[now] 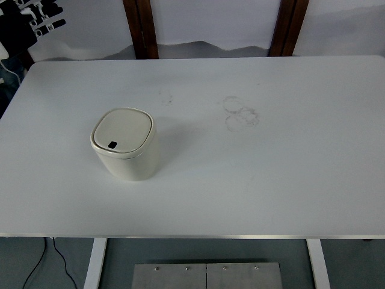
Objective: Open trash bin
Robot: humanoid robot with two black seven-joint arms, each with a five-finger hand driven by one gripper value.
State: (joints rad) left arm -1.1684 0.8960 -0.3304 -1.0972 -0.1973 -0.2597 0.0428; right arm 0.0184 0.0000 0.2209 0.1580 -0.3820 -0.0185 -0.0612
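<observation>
While only my left hand shows, at the top left with its fingers spread, the trash bin (pixel 124 144) stands upright left of the table's (pixel 283 174) centre, lid (pixel 122 131) closed, reachable from the left edge.

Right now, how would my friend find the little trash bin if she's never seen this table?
Look at the big white table, then its left half. The trash bin stands there alone, cream and rounded, lid shut, with a small black square near the lid's front edge.
</observation>
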